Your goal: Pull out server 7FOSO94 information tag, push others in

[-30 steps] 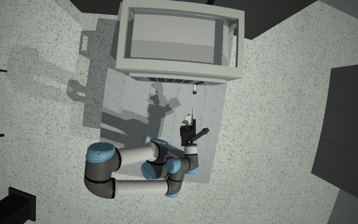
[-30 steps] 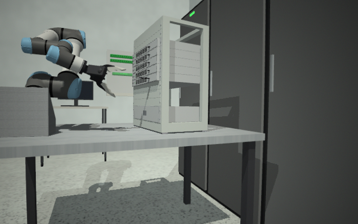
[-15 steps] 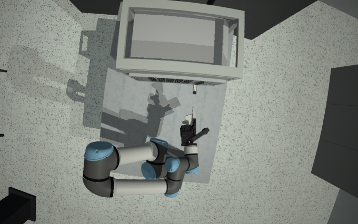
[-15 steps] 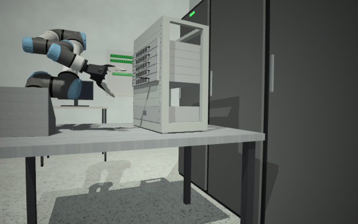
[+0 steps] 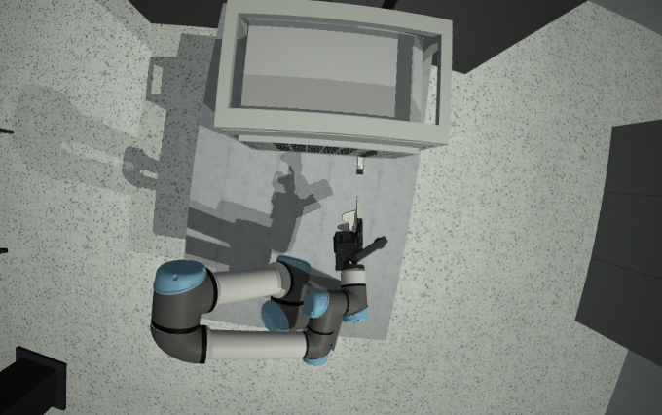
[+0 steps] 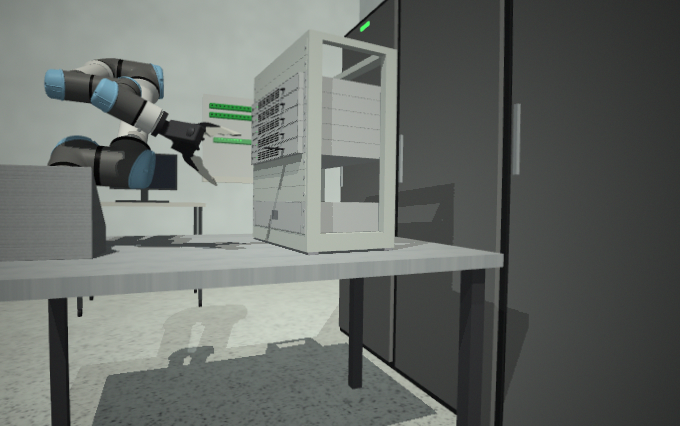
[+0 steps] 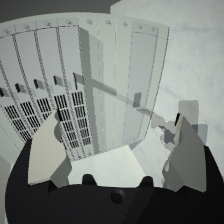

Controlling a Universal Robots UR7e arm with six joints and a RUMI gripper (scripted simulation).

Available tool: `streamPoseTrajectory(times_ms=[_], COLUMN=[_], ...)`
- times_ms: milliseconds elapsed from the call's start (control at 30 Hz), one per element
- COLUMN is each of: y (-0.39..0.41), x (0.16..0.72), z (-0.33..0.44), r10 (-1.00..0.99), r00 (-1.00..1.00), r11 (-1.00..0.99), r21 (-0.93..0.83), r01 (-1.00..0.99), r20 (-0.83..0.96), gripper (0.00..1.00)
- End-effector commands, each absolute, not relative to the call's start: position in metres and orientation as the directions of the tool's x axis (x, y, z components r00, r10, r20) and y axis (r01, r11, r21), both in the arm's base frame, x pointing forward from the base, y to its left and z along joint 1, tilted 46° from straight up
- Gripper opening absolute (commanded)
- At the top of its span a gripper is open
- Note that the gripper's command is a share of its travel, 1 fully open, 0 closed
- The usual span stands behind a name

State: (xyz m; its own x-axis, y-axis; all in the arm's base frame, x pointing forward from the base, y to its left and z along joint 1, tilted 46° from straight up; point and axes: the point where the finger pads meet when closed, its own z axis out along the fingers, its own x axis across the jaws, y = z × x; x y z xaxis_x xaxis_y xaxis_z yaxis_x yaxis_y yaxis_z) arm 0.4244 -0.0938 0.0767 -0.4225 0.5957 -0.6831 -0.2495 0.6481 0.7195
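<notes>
A black two-jaw gripper (image 5: 358,214) (image 6: 225,158) (image 7: 118,111), spread wide and holding nothing, hangs apart from the pale grey upright rack (image 5: 332,118) (image 6: 315,150) (image 7: 161,65). One slim information tag (image 5: 359,165) juts from the rack's front, its long axis pointing toward the arm; its print is unreadable. Reading tags and settling the others likely remain.

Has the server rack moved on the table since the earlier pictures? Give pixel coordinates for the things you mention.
No. The server rack (image 5: 337,119) (image 6: 313,150) (image 7: 159,65) shows no visible shift: in the exterior view, its near bottom corner keeps the same place against the table's (image 5: 234,170) (image 6: 401,267) (image 7: 195,65) front edge.
</notes>
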Motion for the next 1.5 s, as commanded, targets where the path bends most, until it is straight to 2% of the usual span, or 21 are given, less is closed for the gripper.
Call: streamPoseTrajectory(times_ms=[0, 1467], y=[-0.0943, -0.0983], x=[0.4243, 0.4238], z=[0.076, 0.0705], r10=[0.59, 0.539], r00=[-0.434, -0.531], r11=[0.65, 0.672], r21=[0.719, 0.714], r01=[-0.245, -0.197], r20=[-0.681, -0.654], gripper=[1.0, 1.0])
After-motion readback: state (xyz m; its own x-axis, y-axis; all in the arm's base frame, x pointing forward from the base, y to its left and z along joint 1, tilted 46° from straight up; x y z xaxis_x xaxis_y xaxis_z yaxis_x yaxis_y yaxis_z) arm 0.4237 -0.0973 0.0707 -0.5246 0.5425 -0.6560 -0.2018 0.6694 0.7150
